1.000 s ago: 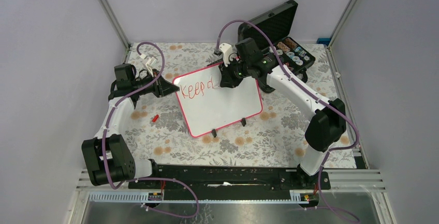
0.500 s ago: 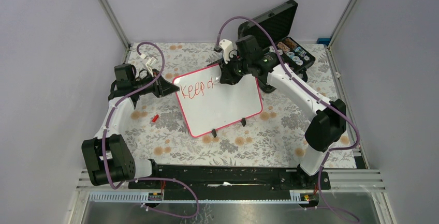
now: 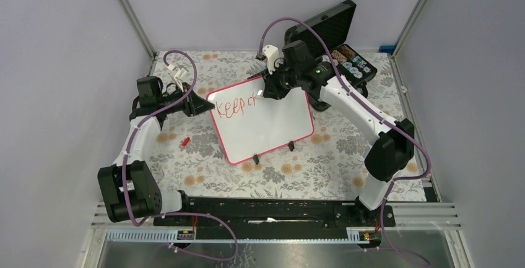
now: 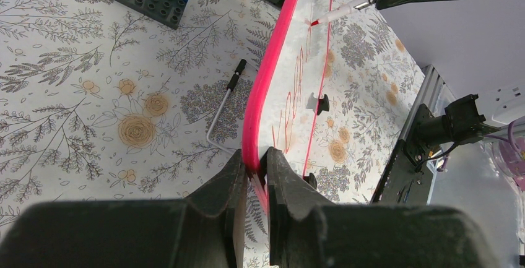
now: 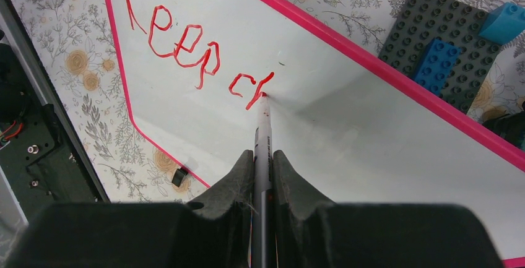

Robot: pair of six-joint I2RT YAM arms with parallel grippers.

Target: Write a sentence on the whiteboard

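The whiteboard (image 3: pixel 266 125) with its pink frame lies tilted on the floral table. My left gripper (image 3: pixel 199 104) is shut on its left edge; the left wrist view shows the fingers (image 4: pixel 235 181) pinching the pink frame (image 4: pixel 257 113). My right gripper (image 3: pixel 272 88) is shut on a marker (image 5: pixel 262 150) whose red tip touches the board (image 5: pixel 347 125). The sentence (image 5: pixel 192 51) reads "Keep" plus "c" and a partial stroke in red; it also shows in the top view (image 3: pixel 238 106).
An open black case (image 3: pixel 334 39) with small items stands at the back right. A red marker cap (image 3: pixel 184 140) lies left of the board. A grey brick plate with blue bricks (image 5: pixel 446 45) and a bent hex key (image 4: pixel 223 110) lie behind the board.
My right gripper has shifted slightly up along the board, and the red writing after "Keep" has grown from "c" to "c" plus a further stroke. The left gripper has not moved.
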